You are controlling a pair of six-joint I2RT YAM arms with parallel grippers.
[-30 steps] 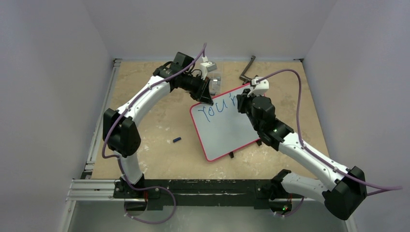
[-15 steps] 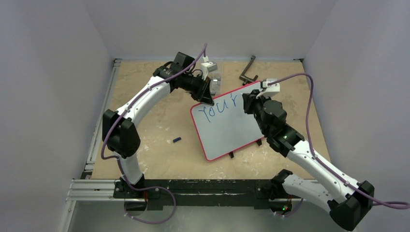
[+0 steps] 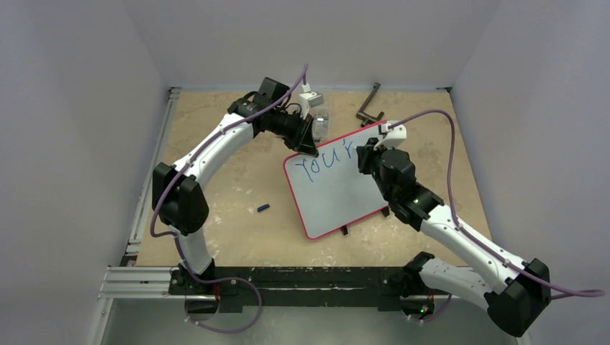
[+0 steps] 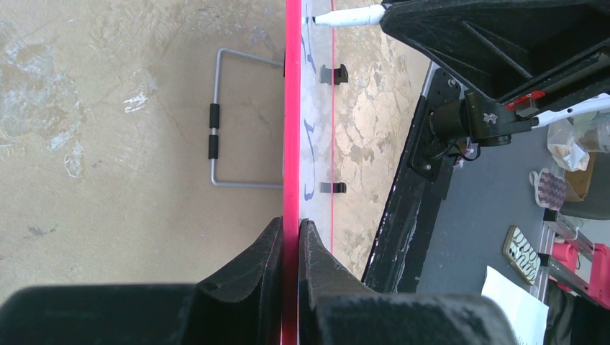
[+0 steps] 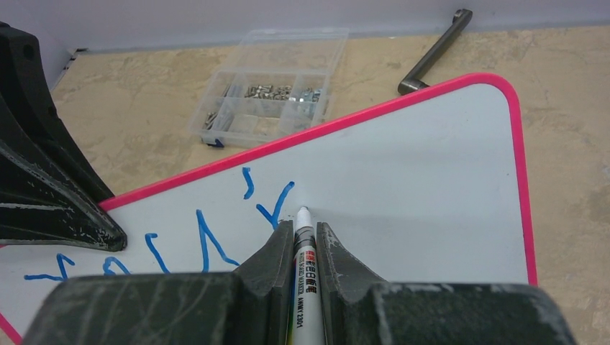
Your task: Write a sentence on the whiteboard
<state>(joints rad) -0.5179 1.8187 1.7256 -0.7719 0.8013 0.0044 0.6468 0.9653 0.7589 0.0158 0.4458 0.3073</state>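
Observation:
The whiteboard [image 3: 338,198], white with a red frame, stands tilted in the middle of the table. My left gripper [image 3: 308,147] is shut on its upper left corner; in the left wrist view the jaws [image 4: 290,231] pinch the red frame [image 4: 292,108]. The sentence [image 3: 320,164] is blue letters reading about "You'r" along the top. My right gripper [image 5: 299,230] is shut on a white marker [image 5: 305,251]. Its tip sits at the board [image 5: 417,180], just right of the last blue stroke [image 5: 277,205]; whether it touches I cannot tell.
A clear parts box [image 3: 320,122] with screws stands behind the board, also seen as a box [image 5: 273,86] in the right wrist view. A dark metal crank [image 3: 369,103] lies at the back. A small blue cap [image 3: 263,208] lies left of the board. A wire stand [image 4: 216,136] props the board's back.
My right wrist swung out to the right and came back left to the end of the blue letters. The left gripper and the board have not moved.

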